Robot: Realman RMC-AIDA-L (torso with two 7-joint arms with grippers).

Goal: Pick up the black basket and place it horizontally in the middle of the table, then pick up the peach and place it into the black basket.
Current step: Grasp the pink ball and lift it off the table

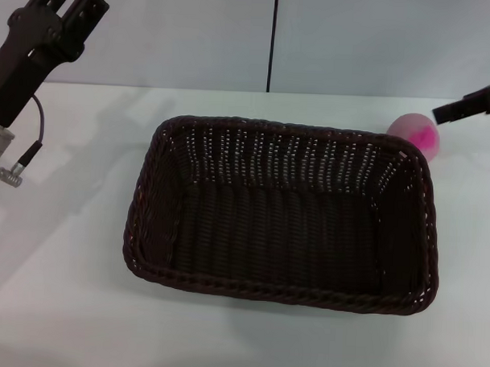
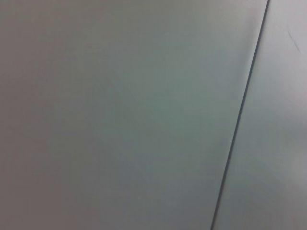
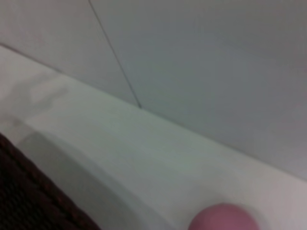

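The black basket (image 1: 281,293) stands upright and empty on the white table (image 1: 63,306), long side across, about in the middle. Its corner also shows in the right wrist view (image 3: 24,196). The peach (image 1: 416,133) rests on the table just behind the basket's far right corner, and it shows in the right wrist view (image 3: 223,218). My right gripper (image 1: 465,111) hovers a little to the right of the peach and above it; only a dark tip shows. My left gripper (image 1: 70,4) is raised at the far left, away from the basket, and is cut off by the picture's top edge.
A grey wall with a dark vertical seam (image 1: 272,39) runs behind the table's far edge; the left wrist view shows only this wall (image 2: 120,115). White tabletop lies to the left of the basket and in front of it.
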